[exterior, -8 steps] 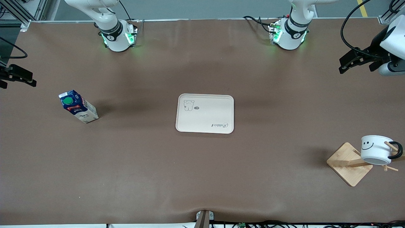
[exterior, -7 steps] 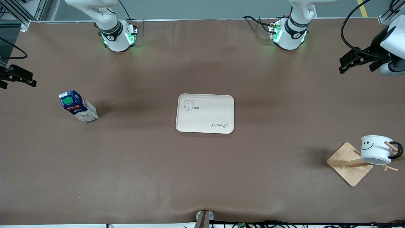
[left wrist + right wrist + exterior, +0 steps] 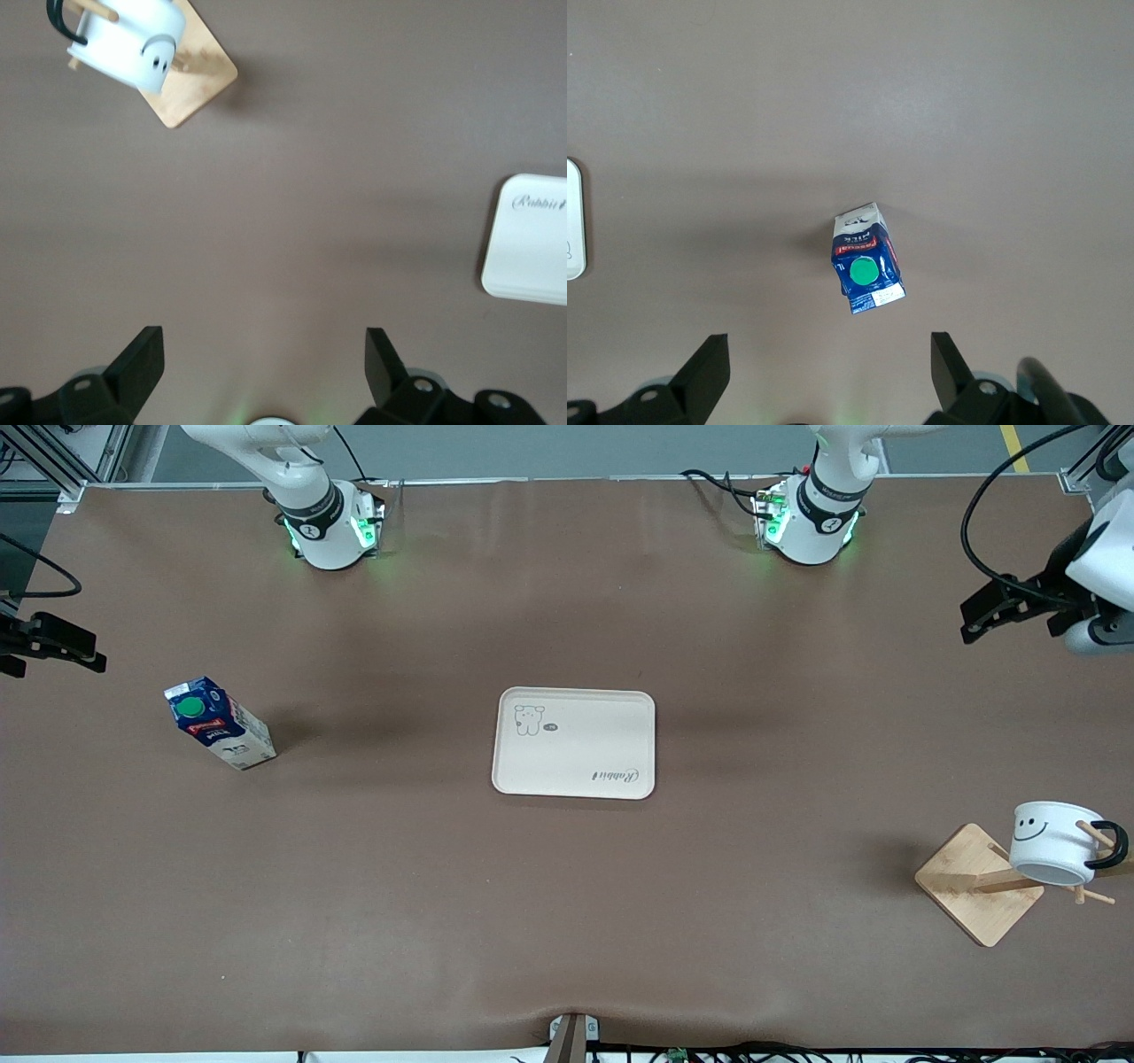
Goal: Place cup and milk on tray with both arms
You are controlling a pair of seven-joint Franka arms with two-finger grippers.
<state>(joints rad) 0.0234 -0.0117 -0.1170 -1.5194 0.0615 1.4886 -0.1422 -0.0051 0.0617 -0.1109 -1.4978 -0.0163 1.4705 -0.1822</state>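
Observation:
The milk carton (image 3: 219, 722) stands upright on the table toward the right arm's end; it also shows in the right wrist view (image 3: 866, 261). The cream tray (image 3: 574, 741) lies at the table's middle, its edges in both wrist views (image 3: 532, 241) (image 3: 572, 221). The white smiley cup (image 3: 1052, 843) hangs on a peg of a wooden rack toward the left arm's end; it shows in the left wrist view (image 3: 128, 40). My right gripper (image 3: 53, 646) (image 3: 830, 376) is open and empty, high over the table's edge near the milk. My left gripper (image 3: 1005, 607) (image 3: 264, 372) is open and empty, high above bare table.
The wooden rack (image 3: 979, 881) has a square base, a slanted post and pegs. Both arm bases (image 3: 328, 522) (image 3: 811, 518) stand at the table's edge farthest from the front camera. Cables (image 3: 709, 1050) lie along the nearest edge.
My left gripper has shifted slightly toward the table's end and a little toward the front camera. My right gripper has drifted a little. Cup, milk and tray have not moved.

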